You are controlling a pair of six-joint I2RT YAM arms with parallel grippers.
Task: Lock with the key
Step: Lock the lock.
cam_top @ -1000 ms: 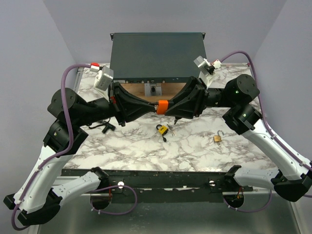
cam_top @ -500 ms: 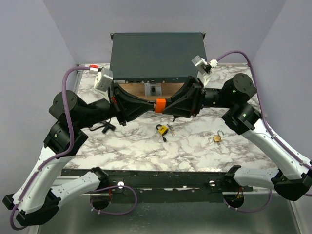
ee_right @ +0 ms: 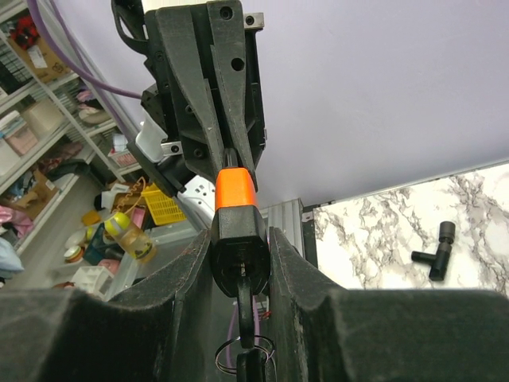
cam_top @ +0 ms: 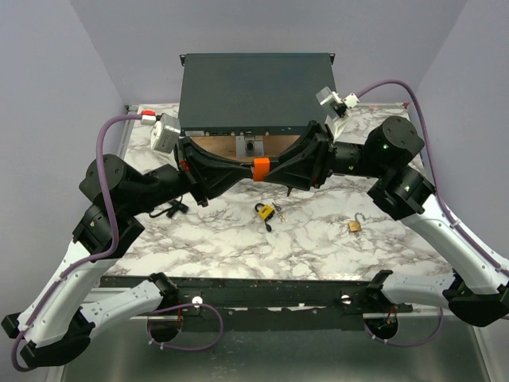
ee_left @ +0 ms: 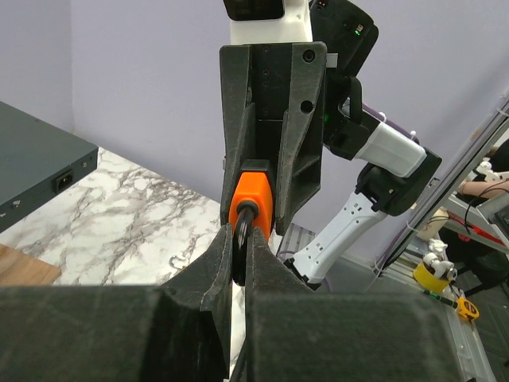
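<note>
Two claws meet tip to tip in mid-air above the marble table [cam_top: 318, 235]. I read the left gripper [ee_left: 238, 248] pinched tight on the shackle of an orange and black padlock, and the right gripper [ee_right: 241, 239] clamped on its other end. Yellow padlock [cam_top: 265, 211] lies on the marble just below them.

— What finish on that small orange and black padlock?
— I see smooth, glossy plastic on its body; the black fingers [ee_left: 298, 143] look matt, faintly ribbed plastic.
— And my white-grey marbled tabletop [cam_top: 318, 239]?
— Smooth, slight sheen.
</note>
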